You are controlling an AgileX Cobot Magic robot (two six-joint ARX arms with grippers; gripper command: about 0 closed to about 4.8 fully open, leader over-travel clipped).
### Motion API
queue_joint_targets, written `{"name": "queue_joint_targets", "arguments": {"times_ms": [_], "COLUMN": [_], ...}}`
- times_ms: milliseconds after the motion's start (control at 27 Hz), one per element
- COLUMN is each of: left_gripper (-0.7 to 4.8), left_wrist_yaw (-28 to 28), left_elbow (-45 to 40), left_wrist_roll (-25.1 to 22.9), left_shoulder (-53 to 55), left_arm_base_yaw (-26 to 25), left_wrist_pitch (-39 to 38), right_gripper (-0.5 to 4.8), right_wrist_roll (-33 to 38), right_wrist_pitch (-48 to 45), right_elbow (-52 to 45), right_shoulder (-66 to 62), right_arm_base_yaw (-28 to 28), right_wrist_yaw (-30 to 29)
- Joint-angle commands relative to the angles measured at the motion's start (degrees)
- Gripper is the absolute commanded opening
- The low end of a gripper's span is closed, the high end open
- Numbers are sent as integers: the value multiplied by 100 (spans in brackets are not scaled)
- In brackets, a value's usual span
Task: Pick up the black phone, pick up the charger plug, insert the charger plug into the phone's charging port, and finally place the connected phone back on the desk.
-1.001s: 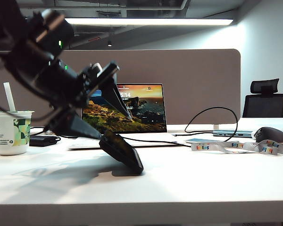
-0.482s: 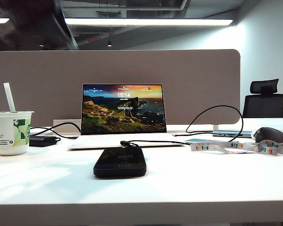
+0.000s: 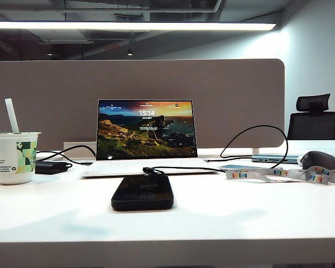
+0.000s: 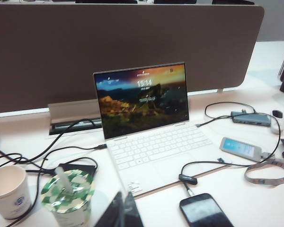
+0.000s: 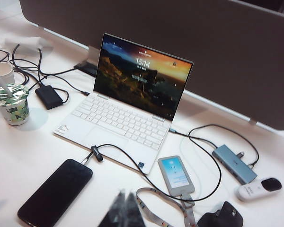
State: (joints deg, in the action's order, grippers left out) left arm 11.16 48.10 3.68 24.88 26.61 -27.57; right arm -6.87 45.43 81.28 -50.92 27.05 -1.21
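Observation:
The black phone (image 3: 142,192) lies flat, screen up, on the white desk (image 3: 240,223) in front of the laptop. The charger plug (image 3: 151,170) rests at its far short edge, cable trailing right. In the left wrist view the plug (image 4: 188,180) points its silver tip into the phone (image 4: 206,211). In the right wrist view the plug (image 5: 95,153) likewise meets the phone (image 5: 54,191). The charging port itself is too small to see. My left gripper (image 4: 124,195) and right gripper (image 5: 126,194) hang above the desk, both shut and empty. Neither arm appears in the exterior view.
An open laptop (image 3: 146,131) stands behind the phone before the taupe divider (image 3: 240,100). A yoghurt cup (image 3: 14,156), paper cup (image 4: 8,189) and power brick (image 5: 49,97) sit left. A pale badge holder, lanyard (image 3: 279,174), hub (image 5: 234,163) and black mouse (image 3: 322,162) lie right.
A second ago my left gripper held the phone tilted on the desk. It let go, the phone dropped flat, and the arm rose out of the exterior view.

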Motion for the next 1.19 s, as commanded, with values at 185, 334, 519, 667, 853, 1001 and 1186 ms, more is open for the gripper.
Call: {"name": "queue_joint_targets", "arguments": {"times_ms": [185,334,519,667,853,1001,1186], "left_gripper": [-7,-7,-7,-7,-7,-7,-7], "left_wrist_yaw": [-4,-514,-776,-898,-1360,-1093,-1445], "left_elbow": [-1257,-1941,-2601,-3274,-4092,-4131,-4131], "left_wrist_roll": [-70,-72,-498,-516,-264,-284,-282], "left_shoulder": [-1829,-2468,-2465,-2465,-2465,-2465,-2465], "left_arm_base_yaw": [-9,-9,-11,-11,-11,-13,-756], "left_wrist_pitch": [-22,-37,649,1438,2417,2461,2562], "right_gripper": [-5,-5,-4,-4,-4,-4,-4], "right_wrist_roll": [-55,-57,-50,79,79,79,79], "right_wrist_pitch": [-1818,-2393,-2389,-1775,-1390,-1390,-1390], "right_elbow": [-2820,-4291,-5230,-5405,-5407,-5407,-5407], "right_shoulder": [1786,2723,3386,3595,3600,3600,3600], "right_arm_base_yaw": [2,2,0,0,0,0,0], "right_wrist_yaw": [26,280,254,258,258,256,258]}}
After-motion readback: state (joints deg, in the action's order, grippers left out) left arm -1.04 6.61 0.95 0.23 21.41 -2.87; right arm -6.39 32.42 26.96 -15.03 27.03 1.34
